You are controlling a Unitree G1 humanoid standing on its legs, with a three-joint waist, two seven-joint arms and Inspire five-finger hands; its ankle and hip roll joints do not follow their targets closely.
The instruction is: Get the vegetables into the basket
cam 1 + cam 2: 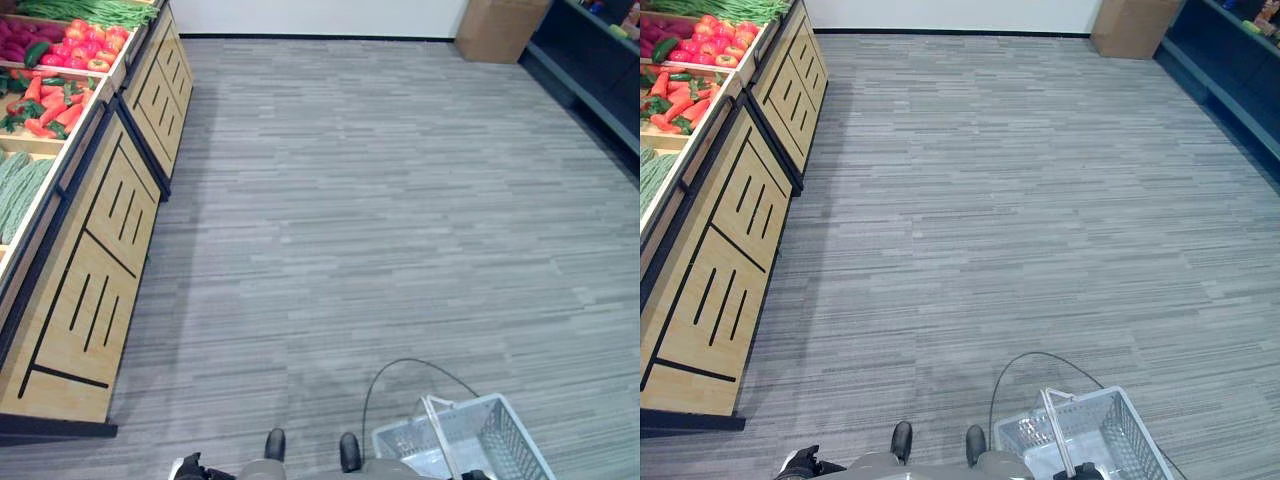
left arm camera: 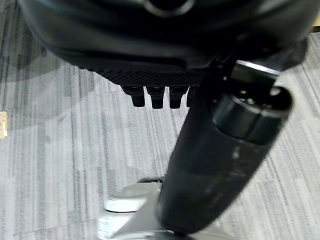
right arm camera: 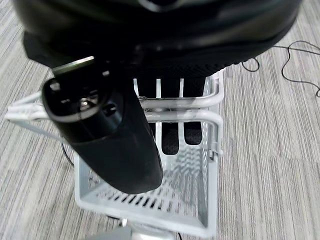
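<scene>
- The vegetables: carrots and tomatoes [image 1: 90, 45] lay in the stand [image 1: 95, 290] at far left, well apart from me. I judged them light, smooth and bruisable, best cupped round the body.
- My right hand [image 3: 172, 132] hung low at near right, fingers curled round the handles of the empty basket [image 1: 500, 430].
- My left hand [image 2: 155, 95] hung at near left, fingers open, holding nothing.
</scene>
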